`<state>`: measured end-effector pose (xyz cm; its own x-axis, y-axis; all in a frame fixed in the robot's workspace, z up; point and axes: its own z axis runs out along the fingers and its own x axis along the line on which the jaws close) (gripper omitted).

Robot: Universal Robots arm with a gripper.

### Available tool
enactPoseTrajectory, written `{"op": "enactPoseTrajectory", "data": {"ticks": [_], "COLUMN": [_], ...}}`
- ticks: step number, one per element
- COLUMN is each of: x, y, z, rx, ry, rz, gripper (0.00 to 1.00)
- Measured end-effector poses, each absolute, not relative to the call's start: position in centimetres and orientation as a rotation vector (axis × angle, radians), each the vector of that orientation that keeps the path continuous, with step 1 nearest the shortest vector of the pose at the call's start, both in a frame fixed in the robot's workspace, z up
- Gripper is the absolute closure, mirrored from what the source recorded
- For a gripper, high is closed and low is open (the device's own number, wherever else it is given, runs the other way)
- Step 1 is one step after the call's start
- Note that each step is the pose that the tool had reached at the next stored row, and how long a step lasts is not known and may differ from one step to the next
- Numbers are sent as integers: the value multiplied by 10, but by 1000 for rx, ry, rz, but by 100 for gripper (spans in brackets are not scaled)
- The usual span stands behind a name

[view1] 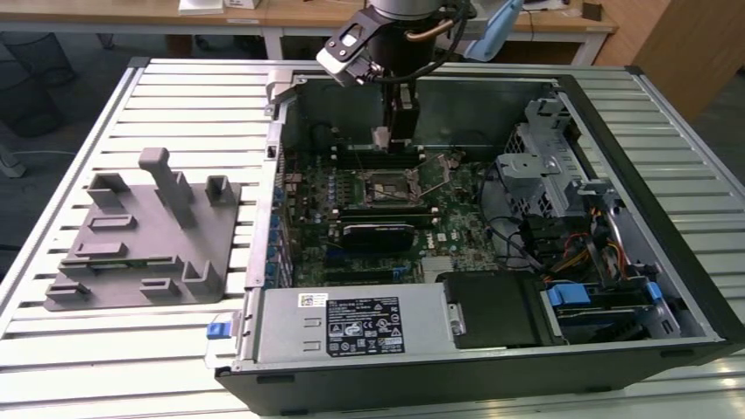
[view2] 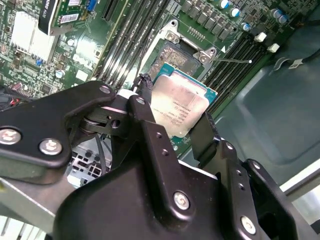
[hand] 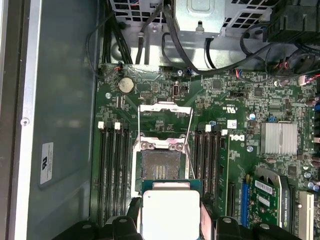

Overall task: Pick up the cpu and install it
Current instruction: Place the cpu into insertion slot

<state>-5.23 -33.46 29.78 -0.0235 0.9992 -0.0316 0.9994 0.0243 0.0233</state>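
You hold small flat square silver-topped cpu by opposite edges in black two-finger gripper, jaws closed to chip width; I judge edge grip leaves underside free. Cpu hangs above open metal-framed socket, offset to one side, not seated. Socket's hinged frame flipped up, likely for entry.

The arm hangs nearly vertical with its wrist pointing down, and the gripper has both black fingers pressed against opposite edges of the cpu, gripping it
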Motion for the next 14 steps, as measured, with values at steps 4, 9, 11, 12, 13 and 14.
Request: {"op": "enactPoseTrajectory", "data": {"ticks": [4, 9, 11, 12, 13, 14], "x": [-52, -52, -52, -52, -52, -52], "y": [-335, -335, -335, -335, -335, -335], "z": [298, 298, 296, 296, 294, 293], "rx": [2168, 2168, 2168, 2167, 2167, 2167], "ry": [2220, 2220, 2220, 2220, 2220, 2220], "rz": [-8, -8, -7, -8, -9, -9], "gripper": [46, 46, 46, 46, 46, 46]}}
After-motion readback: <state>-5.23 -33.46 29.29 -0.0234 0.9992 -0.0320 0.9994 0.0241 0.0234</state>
